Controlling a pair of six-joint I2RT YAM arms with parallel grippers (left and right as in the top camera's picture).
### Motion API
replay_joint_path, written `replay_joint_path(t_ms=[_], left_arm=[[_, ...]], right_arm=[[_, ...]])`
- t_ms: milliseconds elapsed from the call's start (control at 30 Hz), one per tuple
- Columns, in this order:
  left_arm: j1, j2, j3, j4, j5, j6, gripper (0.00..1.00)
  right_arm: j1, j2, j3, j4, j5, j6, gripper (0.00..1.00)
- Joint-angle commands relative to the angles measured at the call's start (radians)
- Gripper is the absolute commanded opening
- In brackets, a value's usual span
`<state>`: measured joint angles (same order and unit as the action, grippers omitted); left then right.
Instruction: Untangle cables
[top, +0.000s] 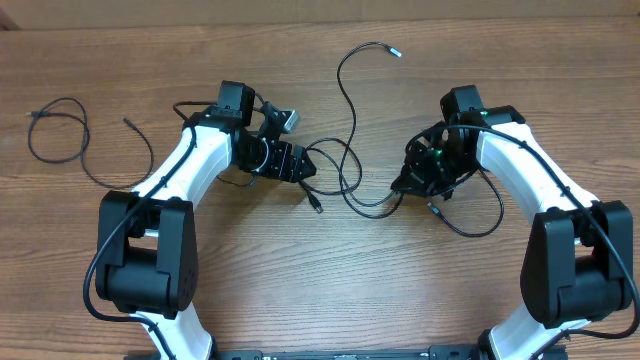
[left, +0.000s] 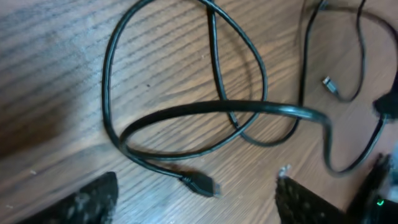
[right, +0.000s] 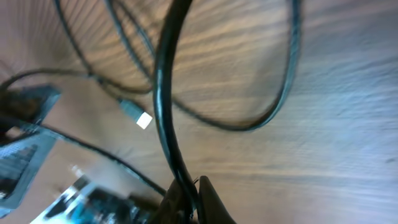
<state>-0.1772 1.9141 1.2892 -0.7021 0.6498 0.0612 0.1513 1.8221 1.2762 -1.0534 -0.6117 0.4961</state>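
Note:
Thin black cables lie looped on the wooden table between the two arms, and one strand runs up to a silvery plug tip. My left gripper is open just left of the loops. In the left wrist view its fingers stand wide apart over a loop. A plug end lies free on the wood between them. My right gripper is at the right side of the tangle. It is shut on a black cable that rises from its jaws.
A separate thin black cable lies curled at the far left of the table. Another loop with a plug lies under the right arm. A small silvery plug shows beside the held strand.

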Motion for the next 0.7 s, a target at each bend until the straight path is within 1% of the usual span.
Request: replay_joint_path(t_ms=[0, 67, 167, 233, 300, 367, 433, 533, 600, 667], left_arm=[[-0.003, 0.010, -0.006, 0.004, 0.106, -0.062, 0.83], [-0.003, 0.010, -0.006, 0.010, 0.166, -0.070, 0.84], [-0.003, 0.010, -0.006, 0.030, 0.248, -0.095, 0.89], [-0.003, 0.010, -0.006, 0.046, 0.257, -0.128, 0.91], [-0.003, 0.010, -0.006, 0.050, 0.255, -0.130, 0.95], [-0.003, 0.010, -0.006, 0.047, 0.231, -0.130, 0.99], [-0.003, 0.010, -0.006, 0.043, 0.202, -0.130, 1.00], [-0.008, 0.010, -0.006, 0.029, 0.145, -0.137, 1.00], [-0.010, 0.010, -0.006, 0.024, 0.111, -0.137, 0.97], [-0.013, 0.010, -0.010, 0.023, 0.074, -0.149, 0.97]], right_arm=[[-0.002, -0.032, 0.020, 0.000, -0.100, -0.008, 0.04], [-0.002, -0.032, 0.020, 0.008, -0.096, -0.007, 0.04], [0.005, -0.032, 0.019, 0.029, -0.072, -0.007, 0.04], [0.014, -0.032, 0.019, 0.042, -0.017, 0.010, 0.04], [0.026, -0.032, 0.019, 0.042, 0.024, 0.054, 0.04], [0.043, -0.032, 0.019, 0.053, 0.027, 0.110, 0.04], [0.064, -0.032, 0.019, 0.080, 0.026, 0.148, 0.04], [0.111, -0.032, 0.019, 0.159, 0.042, 0.151, 0.04], [0.151, -0.032, 0.019, 0.209, 0.103, 0.151, 0.04], [0.205, -0.032, 0.019, 0.262, 0.209, 0.151, 0.04]])
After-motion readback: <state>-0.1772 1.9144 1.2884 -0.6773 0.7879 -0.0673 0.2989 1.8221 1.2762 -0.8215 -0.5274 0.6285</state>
